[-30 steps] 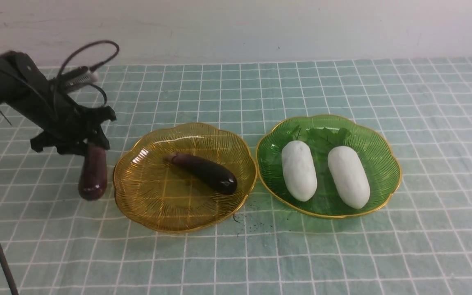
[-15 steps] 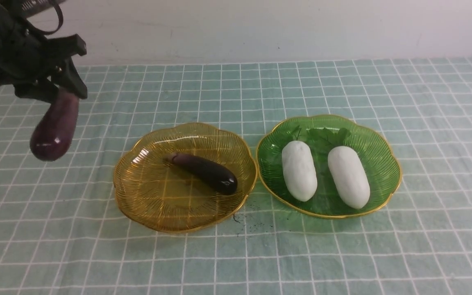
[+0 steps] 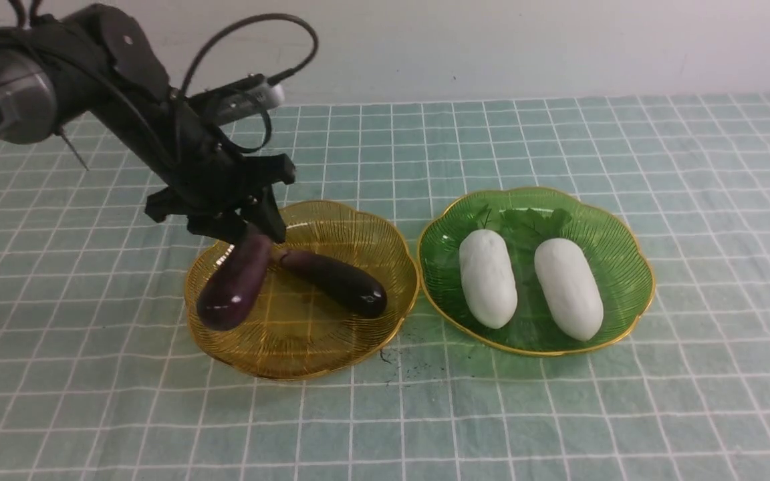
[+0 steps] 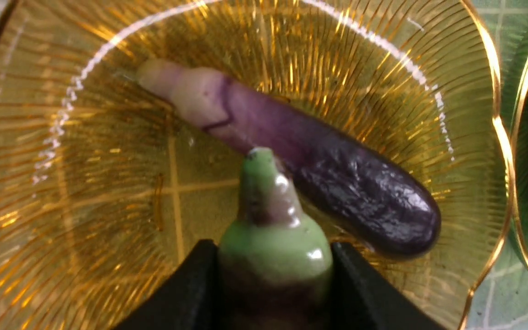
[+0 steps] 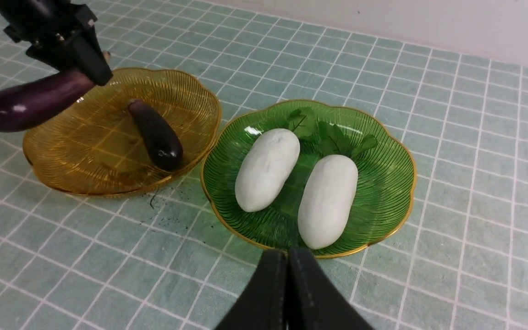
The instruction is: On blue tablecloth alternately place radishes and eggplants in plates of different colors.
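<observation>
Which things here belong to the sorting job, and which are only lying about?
Job: held eggplant, resting eggplant, amber plate, green plate, left radish, right radish, blue tablecloth, left gripper.
Lying about: dark specks between the plates, white wall.

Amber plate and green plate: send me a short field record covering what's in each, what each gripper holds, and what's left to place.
amber plate: one eggplant lying inside
green plate: left radish and right radish side by side, leaves toward the far rim
left gripper: shut on second eggplant at its stem end, hanging tilted over the amber plate's left part
right gripper: shut, nothing in it
left to place: second eggplant only
</observation>
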